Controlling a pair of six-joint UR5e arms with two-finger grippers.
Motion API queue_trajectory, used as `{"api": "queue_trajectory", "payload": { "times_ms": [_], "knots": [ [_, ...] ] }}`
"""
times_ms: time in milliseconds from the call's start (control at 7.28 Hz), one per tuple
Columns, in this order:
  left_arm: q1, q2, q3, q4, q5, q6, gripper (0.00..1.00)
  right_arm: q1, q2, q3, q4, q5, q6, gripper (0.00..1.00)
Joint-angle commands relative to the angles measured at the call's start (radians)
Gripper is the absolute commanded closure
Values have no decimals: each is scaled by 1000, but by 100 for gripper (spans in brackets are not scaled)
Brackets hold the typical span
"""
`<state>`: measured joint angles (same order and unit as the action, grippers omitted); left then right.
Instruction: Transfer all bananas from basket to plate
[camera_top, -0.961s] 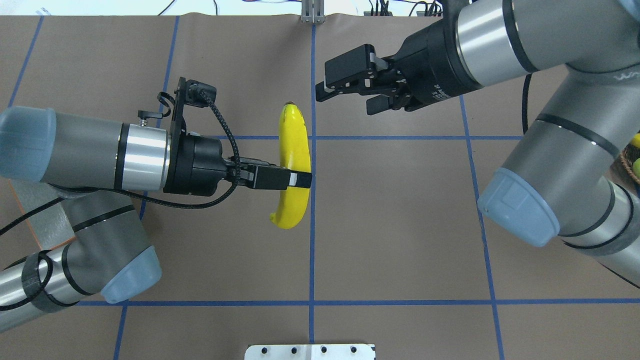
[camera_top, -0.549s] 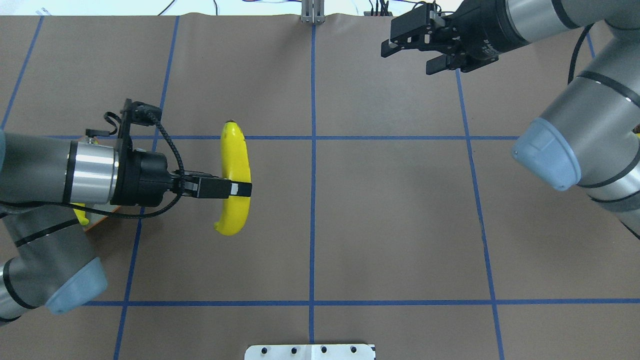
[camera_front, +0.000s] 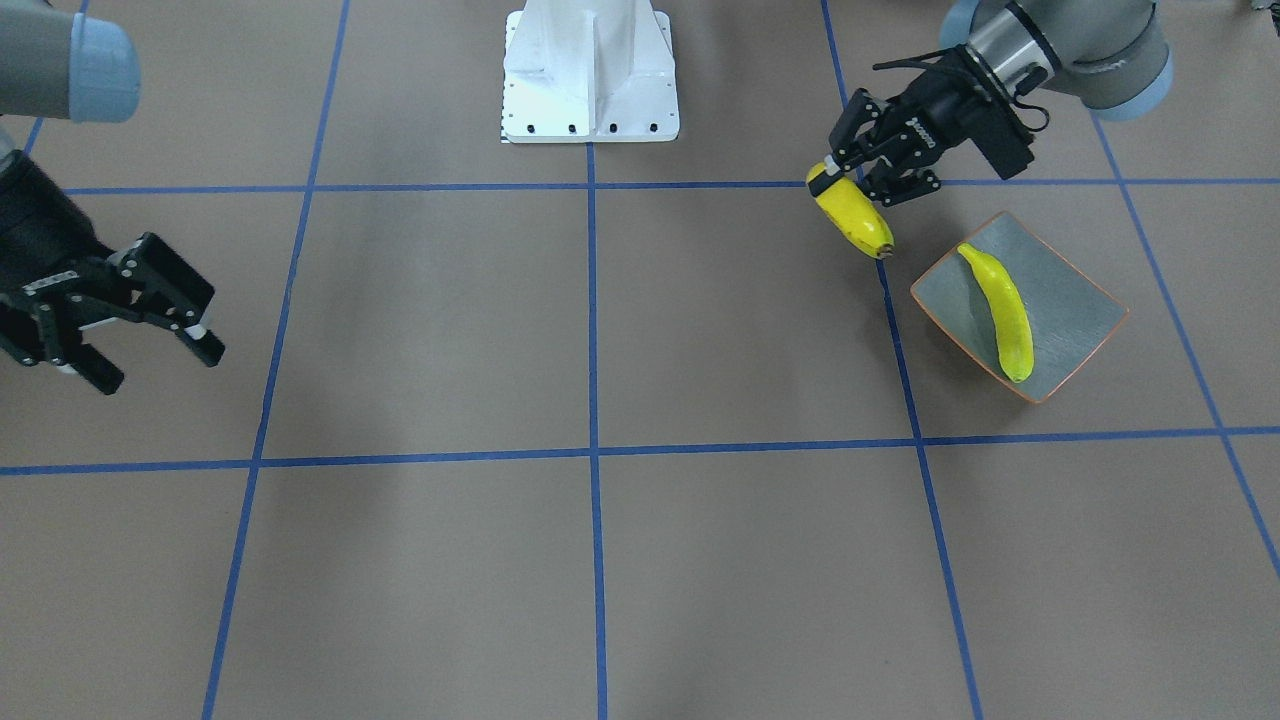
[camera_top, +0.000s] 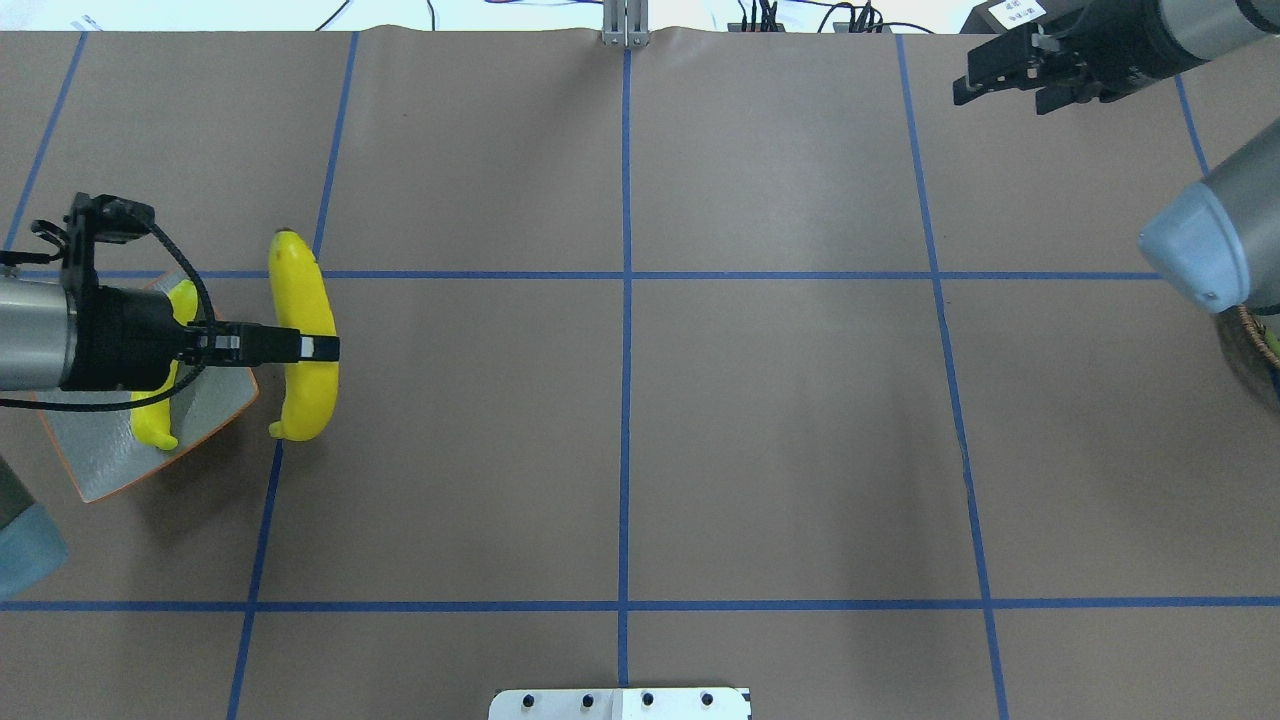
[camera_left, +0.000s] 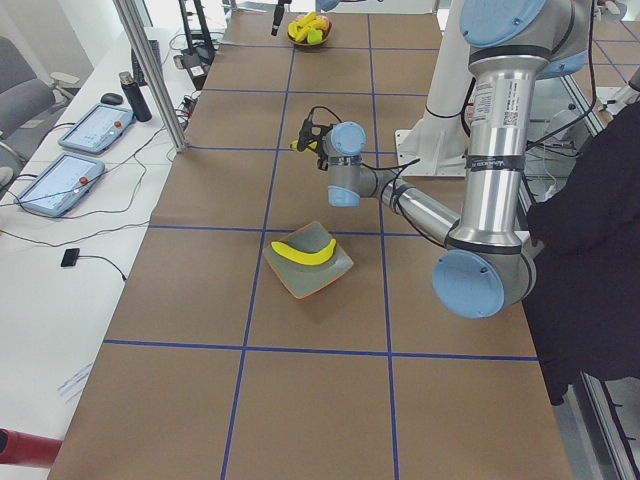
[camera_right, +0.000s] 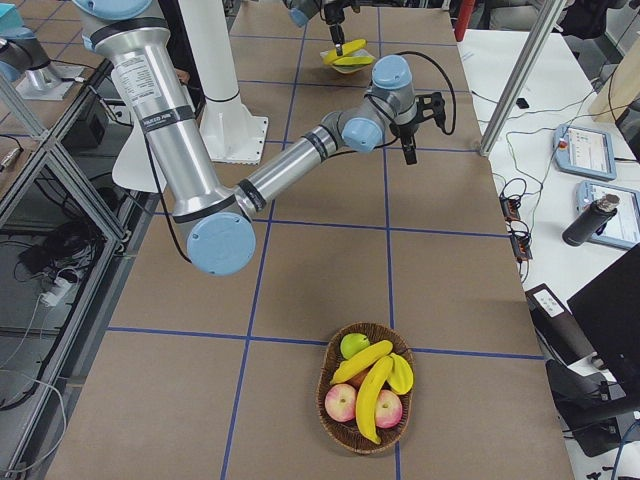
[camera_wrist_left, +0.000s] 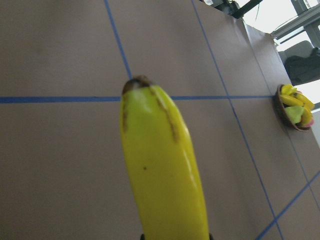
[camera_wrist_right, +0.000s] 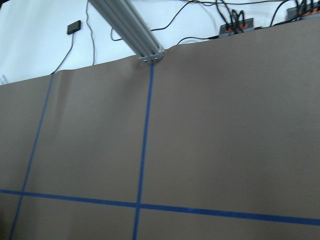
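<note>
A yellow banana (camera_top: 300, 290) hangs just right of the plate (camera_top: 100, 460), above the table, with my left gripper (camera_top: 312, 348) shut across its middle. The left wrist view shows this banana (camera_wrist_left: 160, 175) close up, dark tip pointing away. The grey-green, orange-rimmed plate (camera_front: 1065, 300) carries another banana (camera_front: 1005, 315) lying along it. My right gripper (camera_top: 1000, 92) stands open and empty at the far right corner. The wicker basket (camera_right: 330, 400) holds more bananas (camera_right: 372, 400).
Red apples (camera_right: 341, 402) and a green fruit (camera_right: 353, 345) share the basket. The robot's white base (camera_front: 590, 70) stands at the table's near middle. A metal post (camera_wrist_right: 127, 27) rises at the far edge. Tablets (camera_left: 92, 125) lie on a side desk.
My left arm has carried the banana leftward, from the table's middle to beside the plate. My right arm has drawn back to the far right corner, still open.
</note>
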<state>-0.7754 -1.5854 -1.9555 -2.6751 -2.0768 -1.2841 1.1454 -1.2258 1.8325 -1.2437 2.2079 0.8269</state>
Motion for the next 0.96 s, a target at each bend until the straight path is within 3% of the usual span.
{"api": "queue_trajectory", "payload": {
  "times_ms": [0,275,412,824],
  "knots": [
    [-79,38,-45,193,-45,6,100,69,-108,-10,0,3,-185,0],
    [-93,41,-57,422,-45,41,100,141,-170,-36,-2,7,-338,0],
    [-119,42,-59,542,-45,156,100,186,-179,-77,-2,28,-439,0],
    [-140,127,-43,717,-34,403,100,263,-188,-185,1,44,-651,0]
  ]
}}
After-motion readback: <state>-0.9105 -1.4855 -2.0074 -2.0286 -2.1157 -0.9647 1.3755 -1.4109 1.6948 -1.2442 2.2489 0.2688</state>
